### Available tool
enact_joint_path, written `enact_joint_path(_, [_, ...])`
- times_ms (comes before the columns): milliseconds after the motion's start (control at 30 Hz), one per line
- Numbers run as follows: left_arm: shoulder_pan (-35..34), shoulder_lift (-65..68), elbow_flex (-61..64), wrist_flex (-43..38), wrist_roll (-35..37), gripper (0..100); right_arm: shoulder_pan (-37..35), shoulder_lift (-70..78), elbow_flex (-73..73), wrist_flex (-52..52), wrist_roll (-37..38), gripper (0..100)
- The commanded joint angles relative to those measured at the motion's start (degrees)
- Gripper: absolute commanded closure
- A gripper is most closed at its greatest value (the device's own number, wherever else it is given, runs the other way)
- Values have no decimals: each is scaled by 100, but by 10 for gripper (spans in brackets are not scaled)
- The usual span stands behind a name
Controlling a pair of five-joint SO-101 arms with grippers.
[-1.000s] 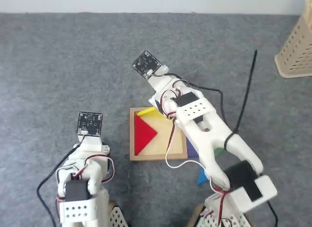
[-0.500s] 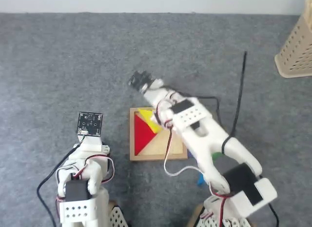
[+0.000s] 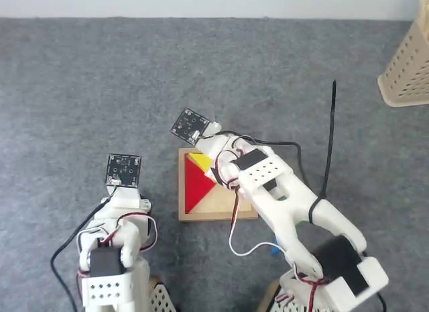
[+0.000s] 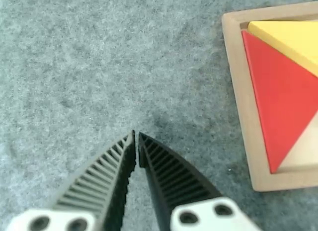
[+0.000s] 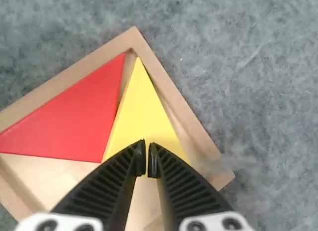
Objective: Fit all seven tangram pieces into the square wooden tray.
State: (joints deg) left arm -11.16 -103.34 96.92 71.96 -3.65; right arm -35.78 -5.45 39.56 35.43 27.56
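One basket (image 3: 405,60): beige, far bench (image 3: 100,70) corner
Tray (image 3: 181,191): red triangle (image 3: 196,184), yellow triangle (image 3: 198,161) inside
Left gripper (image 4: 136,137), right gripper (image 5: 147,146): clenched

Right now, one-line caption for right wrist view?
Right gripper, fingers shut, over yellow triangle beside red triangle in wooden tray.

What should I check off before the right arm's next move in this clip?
1. Yellow triangle inside the wooden tray: ok.
2. Yellow triangle flush against the tray wall: cannot tell.
3. Red triangle flat in the tray: ok.
4. Right gripper shut, holding nothing, tips over the yellow triangle: ok.
5. Left gripper shut, over the carpet beside the tray: ok.
6. Tray full: not ok, two of seven in.
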Motion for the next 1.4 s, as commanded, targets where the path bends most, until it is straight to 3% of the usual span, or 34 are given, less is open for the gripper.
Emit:
enact_joint_path(0, [0,-114,-40,44,-26,988,-48,242,-88,13,132,992])
enact_joint_path(500, [0,-114,-40,44,-26,988,268,831,-826,497,88,992])
enact_joint_path(733, [0,-114,-40,44,-26,988,382,-154,-607,620,-668,992])
enact_joint_path(900, [0,-114,-40,44,-26,988,497,-1323,316,646,-703,992])
enact_joint_path(1167, [0,-114,-40,44,-26,988,1745,-3495,1248,2492,-730,992])
enact_joint_path(1367, [0,-114,-40,44,-26,988,2404,-3749,1741,3178,-686,992])
